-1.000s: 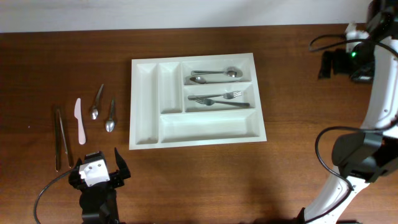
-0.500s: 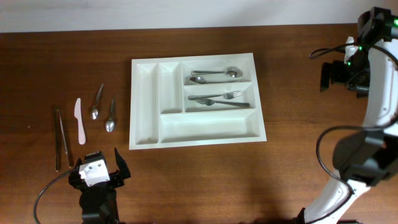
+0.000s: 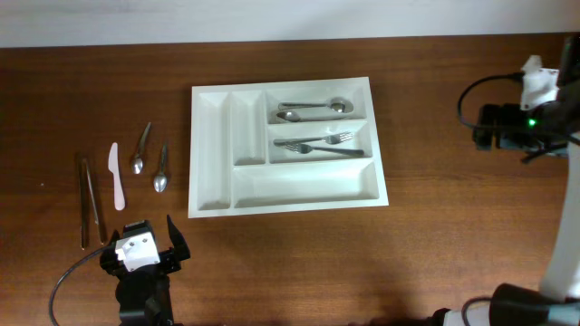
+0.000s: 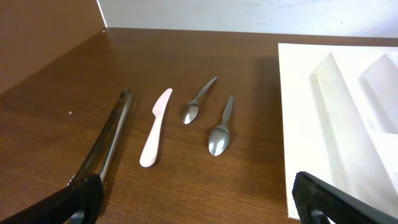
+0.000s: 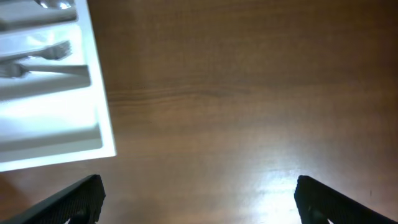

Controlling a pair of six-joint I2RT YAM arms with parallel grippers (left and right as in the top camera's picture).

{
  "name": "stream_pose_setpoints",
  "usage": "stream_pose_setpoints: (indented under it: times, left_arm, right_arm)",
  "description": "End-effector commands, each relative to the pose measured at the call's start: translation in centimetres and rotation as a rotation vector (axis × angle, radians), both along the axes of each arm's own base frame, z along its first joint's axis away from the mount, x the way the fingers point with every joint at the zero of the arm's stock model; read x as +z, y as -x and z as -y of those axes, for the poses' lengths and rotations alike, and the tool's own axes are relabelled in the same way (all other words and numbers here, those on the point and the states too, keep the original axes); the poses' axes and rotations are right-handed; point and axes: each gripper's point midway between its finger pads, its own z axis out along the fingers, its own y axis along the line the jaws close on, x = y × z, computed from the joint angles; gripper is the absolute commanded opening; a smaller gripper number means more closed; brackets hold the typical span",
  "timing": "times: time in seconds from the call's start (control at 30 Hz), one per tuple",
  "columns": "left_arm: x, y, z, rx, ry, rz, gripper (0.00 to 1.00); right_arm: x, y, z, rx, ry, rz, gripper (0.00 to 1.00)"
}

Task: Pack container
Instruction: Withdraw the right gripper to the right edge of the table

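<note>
The white container (image 3: 304,185) lies at the table's middle, with two spoons (image 3: 313,108) in its top right compartment and two forks (image 3: 322,145) in the one below. Its other compartments are empty. Two loose spoons (image 3: 140,149) (image 3: 161,170), a pale pink knife (image 3: 116,177) and metal tongs (image 3: 88,201) lie on the table to its left. My left gripper (image 3: 145,251) is open and empty near the front edge, below the loose cutlery. My right gripper (image 3: 488,127) is open and empty, far right of the container.
The left wrist view shows the knife (image 4: 156,127), both spoons (image 4: 198,102) (image 4: 221,129), the tongs (image 4: 109,140) and the container's left side (image 4: 311,124). The right wrist view shows the container's corner (image 5: 93,134) over bare wood.
The right arm has swung from the back right corner toward the front, and its gripper now hangs higher over the table. The left arm and the cutlery have not moved.
</note>
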Motion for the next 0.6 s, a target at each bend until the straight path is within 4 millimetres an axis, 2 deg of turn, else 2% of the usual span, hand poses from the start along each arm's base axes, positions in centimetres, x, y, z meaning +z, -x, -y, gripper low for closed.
stream_pose_setpoints:
  times: [0.0,0.07,0.27,0.47,0.57]
  left_arm:
    - [-0.2,0.1,-0.2,0.012,0.007,-0.003,0.99]
    - [-0.2,0.1,-0.2,0.013,0.007,-0.004,0.99]
    - [0.0,0.0,-0.2,0.012,0.008,0.004,0.99]
    - [2.6,-0.2,0.0,0.003,0.01,0.079,0.99]
    - [3.3,-0.1,0.0,0.003,0.009,0.094,0.99]
  right_arm:
    - [-3.0,-1.5,0.0,0.138,0.012,-0.045,0.99]
    - [-4.0,-2.2,0.6,0.17,0.029,-0.064,0.98]
    - [-6.6,-2.8,3.5,0.12,0.095,-0.15,0.99]
    - [-8.7,-3.3,6.7,0.048,0.105,-0.182,0.99]
    - [-9.1,-3.1,7.3,0.026,0.088,-0.188,0.99]
